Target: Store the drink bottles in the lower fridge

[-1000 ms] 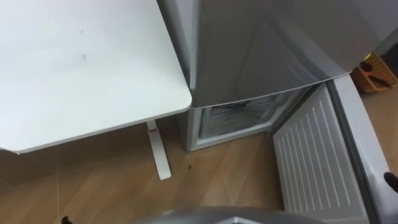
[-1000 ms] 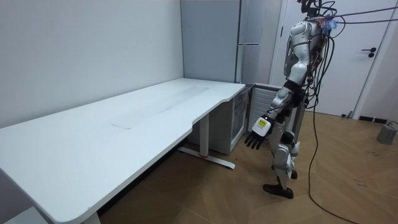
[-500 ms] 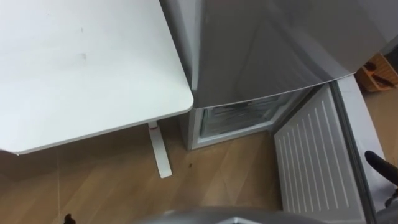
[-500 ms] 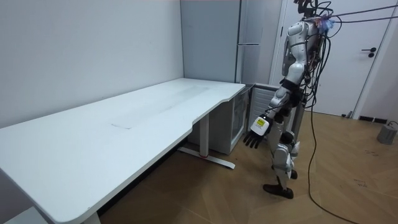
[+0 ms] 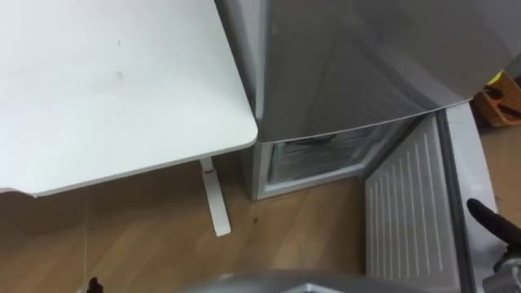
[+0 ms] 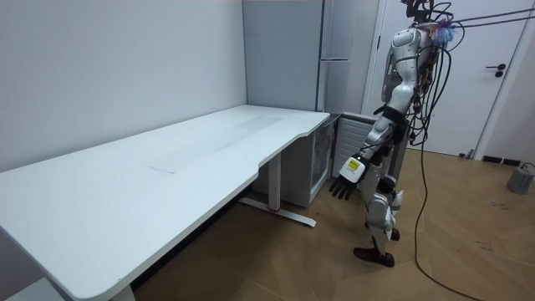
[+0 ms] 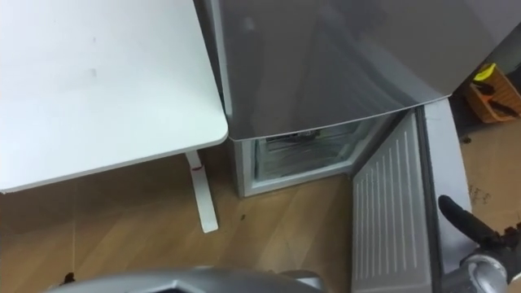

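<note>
The right hand (image 7: 462, 218) comes in at the right edge of the eye views as a dark shape low in the frame. Only a little of it is in sight, but it is open. It lies just to the right of the open door (image 5: 407, 213) of the lower fridge (image 5: 319, 155), past the door's outer edge. The door is swung out toward the robot, hinged on the right, with its white ribbed inner face turned to the left. The lower fridge itself is ahead and to the left of that hand, at the far end of the door. It is a pale open compartment under the closed grey upper fridge (image 5: 350, 57).

The left hand (image 6: 344, 176) shows in the room view, hanging low in front of the robot's thighs. Its fingers are loose and spread, pointing down, with nothing in them. From that camera it is seen against the open door, and the mouth of the lower fridge is just to the room view's left of it, apart from it. Where the drinks are cannot be told.

The robot stands upright on the wooden floor (image 5: 146, 240), facing the fridge and close to the open door. On its left is a white table (image 5: 114, 89) whose rounded corner comes up beside the fridge's side. The table's white leg (image 5: 214, 202) stands on the floor left of the compartment. A brownish box (image 7: 493, 94) shows to the right of the fridge, beyond the door.
</note>
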